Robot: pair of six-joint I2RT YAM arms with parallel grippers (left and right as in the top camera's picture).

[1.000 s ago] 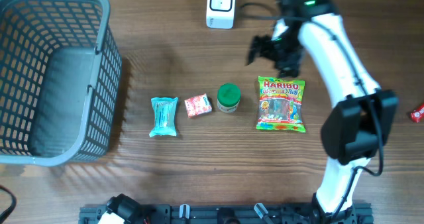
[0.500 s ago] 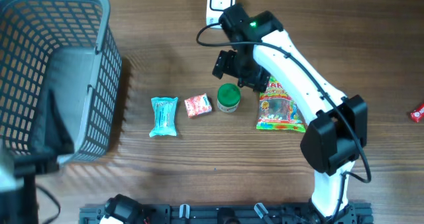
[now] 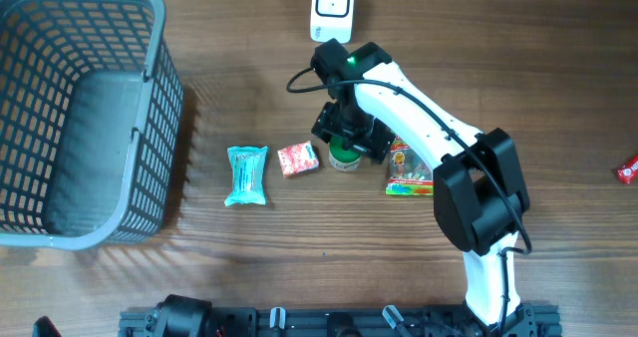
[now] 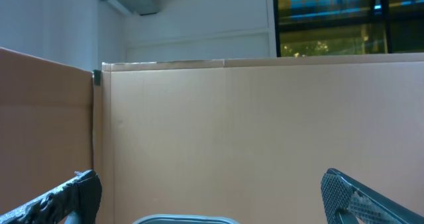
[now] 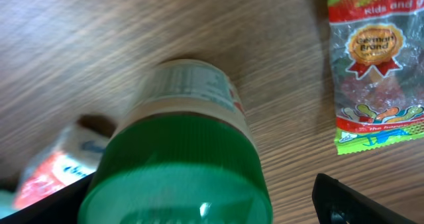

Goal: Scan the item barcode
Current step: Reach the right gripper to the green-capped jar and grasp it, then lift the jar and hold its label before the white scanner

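Item 1, my right gripper (image 3: 349, 138): jaws spread wide, nothing held. Handling note: I judge the grasp should centre on the green-lidded jar (image 5: 179, 174), close squarely on its sides, and leave the label's barcode uncovered for the scanner (image 3: 331, 8). Jar location: upright on the table directly beneath me, lid between my 2 fingers. The red packet (image 3: 297, 160) is at its 9 o'clock, the gummy bag (image 5: 371, 71) at 3 o'clock, and the scanner well apart at 12 o'clock. Item 2, my left gripper (image 4: 211, 207): jaws apart, empty.
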